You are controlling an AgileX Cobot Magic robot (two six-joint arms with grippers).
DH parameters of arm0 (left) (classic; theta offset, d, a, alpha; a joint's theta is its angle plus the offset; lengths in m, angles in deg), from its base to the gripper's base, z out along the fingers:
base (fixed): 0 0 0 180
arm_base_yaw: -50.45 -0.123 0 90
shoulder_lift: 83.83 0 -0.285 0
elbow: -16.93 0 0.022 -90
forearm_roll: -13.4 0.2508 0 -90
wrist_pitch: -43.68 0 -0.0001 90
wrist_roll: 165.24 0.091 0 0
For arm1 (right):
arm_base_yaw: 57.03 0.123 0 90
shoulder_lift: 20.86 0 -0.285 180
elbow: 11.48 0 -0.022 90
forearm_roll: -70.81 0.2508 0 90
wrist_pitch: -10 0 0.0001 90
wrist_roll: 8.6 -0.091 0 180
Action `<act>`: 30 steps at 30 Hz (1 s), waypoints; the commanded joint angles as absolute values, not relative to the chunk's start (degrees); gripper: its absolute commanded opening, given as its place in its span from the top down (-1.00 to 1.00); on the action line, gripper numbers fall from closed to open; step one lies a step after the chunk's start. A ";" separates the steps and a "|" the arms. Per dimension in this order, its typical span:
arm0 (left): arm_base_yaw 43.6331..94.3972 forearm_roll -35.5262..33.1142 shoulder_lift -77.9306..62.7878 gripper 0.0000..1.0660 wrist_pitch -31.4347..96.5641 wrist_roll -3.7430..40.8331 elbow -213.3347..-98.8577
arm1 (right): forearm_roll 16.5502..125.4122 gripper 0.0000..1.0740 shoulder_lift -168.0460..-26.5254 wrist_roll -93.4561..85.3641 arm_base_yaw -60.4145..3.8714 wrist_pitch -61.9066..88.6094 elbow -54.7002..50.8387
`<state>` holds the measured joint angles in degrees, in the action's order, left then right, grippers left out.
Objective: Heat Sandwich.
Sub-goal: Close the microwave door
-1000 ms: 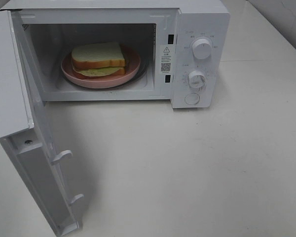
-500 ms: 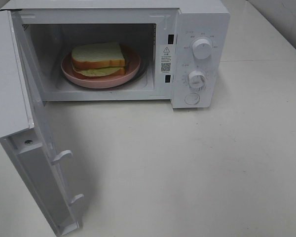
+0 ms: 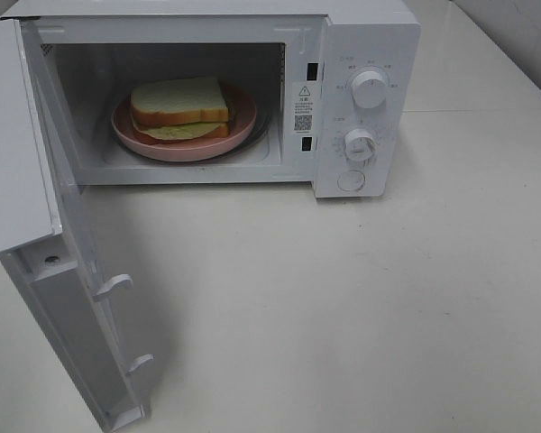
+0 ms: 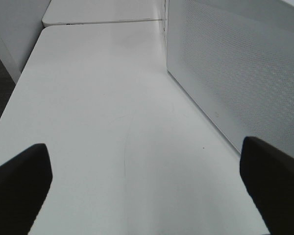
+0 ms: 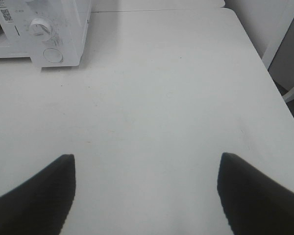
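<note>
The sandwich (image 3: 180, 108), two white bread slices with tan crust and a pale yellow-green filling, lies on a round pink plate (image 3: 239, 126) inside the white microwave (image 3: 361, 36). The microwave door (image 3: 45, 234) hangs wide open toward the left front. Neither arm appears in the exterior high view. In the left wrist view my left gripper (image 4: 144, 188) is open over bare table, with the door's dotted outer panel (image 4: 235, 68) beside it. In the right wrist view my right gripper (image 5: 146, 193) is open over bare table, well away from the microwave's control panel (image 5: 44, 34). Nothing is held.
Two white knobs (image 3: 368, 88) and a round button (image 3: 351, 180) sit on the microwave's right panel. The white table (image 3: 343, 307) stretches in front of and right of the microwave. Its right edge (image 5: 264, 68) shows in the right wrist view.
</note>
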<state>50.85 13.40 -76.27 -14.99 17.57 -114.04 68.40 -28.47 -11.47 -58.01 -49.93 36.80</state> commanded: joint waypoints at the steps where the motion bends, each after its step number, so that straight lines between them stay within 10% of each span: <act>1: 50.97 13.40 -77.64 -0.98 -15.16 17.46 -113.98 | 68.52 -0.42 -26.87 -10.89 -58.41 -49.30 36.92; 30: 50.97 13.40 -77.64 -0.98 -15.16 17.46 -113.98 | 68.52 -0.42 -26.87 -10.89 -58.41 -49.30 36.92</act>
